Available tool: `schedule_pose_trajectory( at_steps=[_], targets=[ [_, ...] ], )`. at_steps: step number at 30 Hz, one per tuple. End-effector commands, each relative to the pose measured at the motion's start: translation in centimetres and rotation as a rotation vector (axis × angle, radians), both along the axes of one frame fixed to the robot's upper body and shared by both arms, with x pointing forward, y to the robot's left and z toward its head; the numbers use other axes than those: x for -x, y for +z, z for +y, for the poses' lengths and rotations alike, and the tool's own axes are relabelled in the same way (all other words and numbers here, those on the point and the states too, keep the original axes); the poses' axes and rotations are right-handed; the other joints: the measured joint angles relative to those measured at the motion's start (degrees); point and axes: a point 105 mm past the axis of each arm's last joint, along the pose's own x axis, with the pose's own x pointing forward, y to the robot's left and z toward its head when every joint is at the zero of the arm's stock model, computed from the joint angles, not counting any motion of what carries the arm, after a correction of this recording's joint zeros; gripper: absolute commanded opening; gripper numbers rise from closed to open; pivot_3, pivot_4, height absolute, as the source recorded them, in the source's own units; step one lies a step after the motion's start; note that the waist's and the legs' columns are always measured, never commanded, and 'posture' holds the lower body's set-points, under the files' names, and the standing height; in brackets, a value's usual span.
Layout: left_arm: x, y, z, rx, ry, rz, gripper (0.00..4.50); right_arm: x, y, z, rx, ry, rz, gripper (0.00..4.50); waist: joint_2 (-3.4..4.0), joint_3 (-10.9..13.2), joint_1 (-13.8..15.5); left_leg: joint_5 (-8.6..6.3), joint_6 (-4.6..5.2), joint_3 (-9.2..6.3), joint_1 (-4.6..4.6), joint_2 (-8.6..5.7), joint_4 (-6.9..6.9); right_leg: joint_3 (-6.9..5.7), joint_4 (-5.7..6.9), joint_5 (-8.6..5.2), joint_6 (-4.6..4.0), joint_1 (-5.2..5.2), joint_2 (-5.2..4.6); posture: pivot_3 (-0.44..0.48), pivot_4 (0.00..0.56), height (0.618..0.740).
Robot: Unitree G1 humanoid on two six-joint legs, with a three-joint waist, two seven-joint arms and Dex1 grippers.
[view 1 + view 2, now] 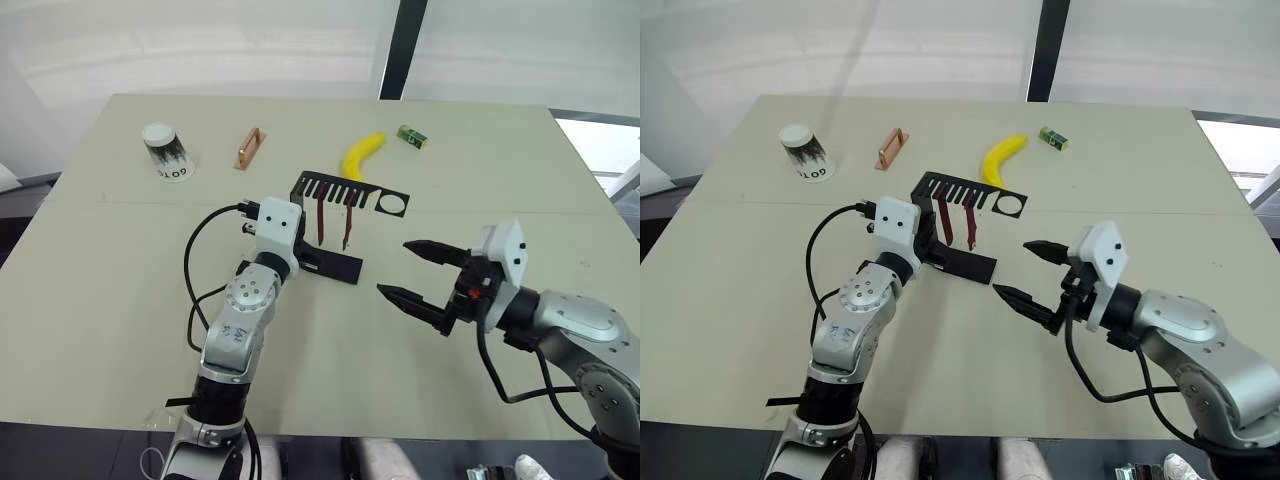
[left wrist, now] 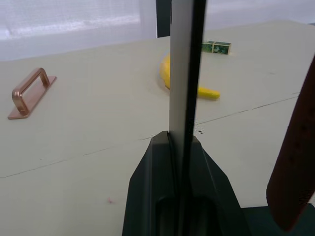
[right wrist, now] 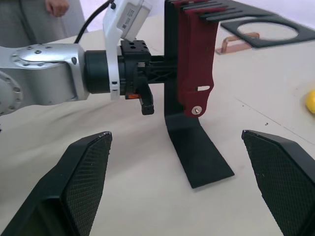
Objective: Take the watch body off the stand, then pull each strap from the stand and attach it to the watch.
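On a pale bench (image 1: 120, 300), the left gripper (image 1: 930, 243) is clenched on the upright wall of the stand (image 1: 335, 264), its two black fingers pressed on either side of the thin black sheet metal, as the left wrist view shows edge-on. The stand's flat base rests on the bench, and its slotted top shelf with a round hole points toward the right. Two dark red straps (image 1: 333, 225) hang side by side from the comb slots in the shelf, their lower ends free above the base. The right gripper (image 1: 412, 270) hovers just to the right of the stand, released, its fingers spread wide and pointing toward the straps without touching them. The watch body cannot be made out on the stand. Farther back on the bench lie a banana (image 1: 361, 155) just behind the shelf, a small green block (image 1: 412, 136) to its right, a copper-coloured handle (image 1: 249, 148) to its left, and an overturned paper cup (image 1: 165, 150) near the far left corner.
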Motion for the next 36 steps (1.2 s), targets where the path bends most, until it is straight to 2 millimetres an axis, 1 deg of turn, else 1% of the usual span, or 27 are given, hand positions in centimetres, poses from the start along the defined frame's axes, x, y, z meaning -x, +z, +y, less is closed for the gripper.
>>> schedule_pose_trajectory(
  at_steps=[1,5,9,13,15,17,20,24,30,36],
  targets=[
    [-0.2,0.7,0.9,0.021,0.084,-0.015,0.00,-0.8,1.2,1.1,-0.036,-0.126,-0.046,4.50,0.00,0.0,0.0,0.00,0.00,0.01,-0.01,0.00,0.00,0.01,0.03,0.00,0.00,-0.04,-0.01,0.000,0.150,0.740],
    [-0.6,-0.1,0.6,0.011,0.109,0.001,0.00,-1.9,2.3,2.5,-0.101,-0.210,-0.050,4.50,-0.01,0.0,-0.1,0.02,-0.03,0.03,-0.09,-0.02,0.01,0.01,0.13,0.00,0.00,-0.16,-0.04,0.000,0.150,0.740],
    [-1.2,0.2,-0.2,0.017,0.115,-0.012,0.00,-3.5,2.4,3.5,-0.116,-0.332,-0.050,4.50,-0.03,0.0,0.0,0.07,-0.09,0.05,-0.12,-0.03,0.02,0.03,0.37,0.00,0.00,-0.34,-0.06,0.000,0.150,0.740],
    [-1.6,0.6,-0.7,0.026,0.122,-0.025,0.00,-4.9,2.5,3.8,-0.168,-0.455,-0.025,4.50,-0.09,-0.1,0.0,0.09,-0.09,0.09,-0.34,-0.05,0.05,0.05,0.73,0.00,0.00,-0.62,-0.10,0.000,0.150,0.740],
    [-1.7,0.9,-0.9,0.027,0.127,-0.035,0.00,-5.1,2.6,4.4,-0.192,-0.485,-0.017,4.50,-0.09,-0.1,0.0,0.11,-0.13,0.10,-0.37,-0.04,0.05,0.05,0.85,0.00,0.00,-0.74,-0.11,0.000,0.150,0.740],
    [-1.8,1.0,-1.0,0.030,0.133,-0.042,0.00,-5.1,2.5,5.1,-0.203,-0.496,-0.010,4.50,-0.09,-0.1,-0.1,0.14,-0.16,0.10,-0.37,-0.04,0.01,0.05,0.90,0.00,0.00,-0.79,-0.09,0.000,0.150,0.740],
    [-2.0,1.0,-1.1,0.027,0.136,-0.046,0.00,-5.2,3.1,6.0,-0.215,-0.484,-0.038,4.50,-0.09,-0.1,-0.1,0.15,-0.18,0.11,-0.38,-0.04,-0.02,0.04,0.92,0.00,0.00,-0.83,-0.08,0.000,0.150,0.740],
    [-2.0,1.1,-1.2,0.026,0.142,-0.051,0.00,-5.8,3.4,6.0,-0.223,-0.517,-0.054,4.50,-0.09,-0.1,-0.1,0.16,-0.18,0.11,-0.38,-0.04,-0.01,0.04,0.92,0.00,0.00,-0.82,-0.11,0.000,0.150,0.740],
    [-1.9,1.1,-1.2,0.027,0.144,-0.051,0.00,-6.7,3.3,6.0,-0.212,-0.544,-0.056,4.50,-0.09,-0.1,-0.2,0.17,-0.20,0.12,-0.38,-0.04,-0.03,0.03,0.92,0.00,-0.01,-0.83,-0.10,0.000,0.150,0.740],
    [-1.7,1.0,-1.2,0.025,0.143,-0.050,0.00,-7.6,3.5,6.8,-0.226,-0.547,-0.052,4.50,-0.09,-0.1,-0.2,0.17,-0.21,0.12,-0.38,-0.04,-0.03,0.03,0.93,0.00,-0.01,-0.84,-0.10,0.000,0.150,0.740]
  ],
)
